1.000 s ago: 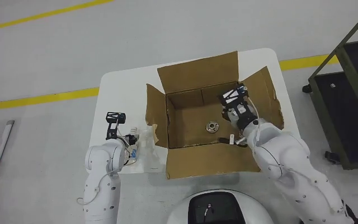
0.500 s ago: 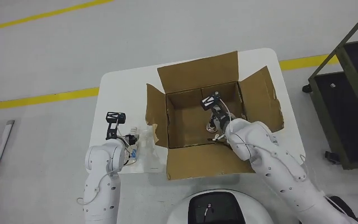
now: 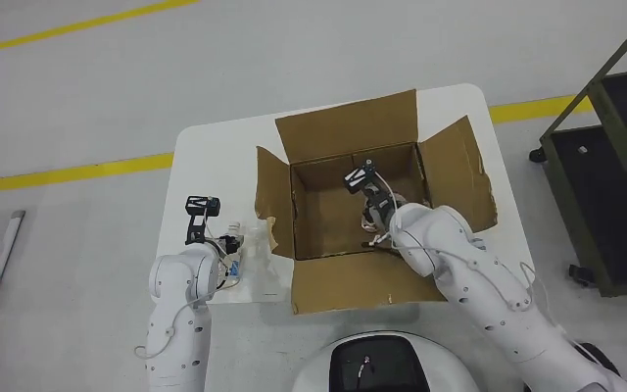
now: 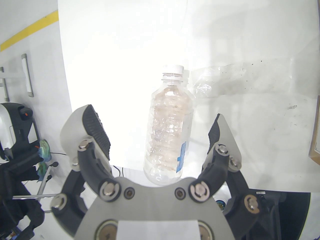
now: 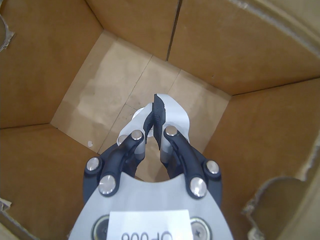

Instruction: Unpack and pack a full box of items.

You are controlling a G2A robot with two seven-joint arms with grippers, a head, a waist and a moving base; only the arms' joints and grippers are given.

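**Q:** What sort of place is shown?

**A:** An industrial hall or warehouse-type test floor, arranged as a packing station.

**Q:** Which features indicate this?

**A:** (a) A smooth grey floor (image 3: 294, 59) extends on all sides of a single white surface (image 3: 216, 157).
(b) A yellow line (image 3: 88, 171) is painted across the floor like a lane marking, with a second line (image 3: 88, 22) farther off. The left wrist view shows a yellow stripe (image 4: 30, 29) on grey floor beside the surface.
(c) An olive metal cart (image 3: 588, 176) stands on a black caster (image 3: 538, 155) near the surface.
(d) An open cardboard box (image 3: 348, 127) stands on the surface.
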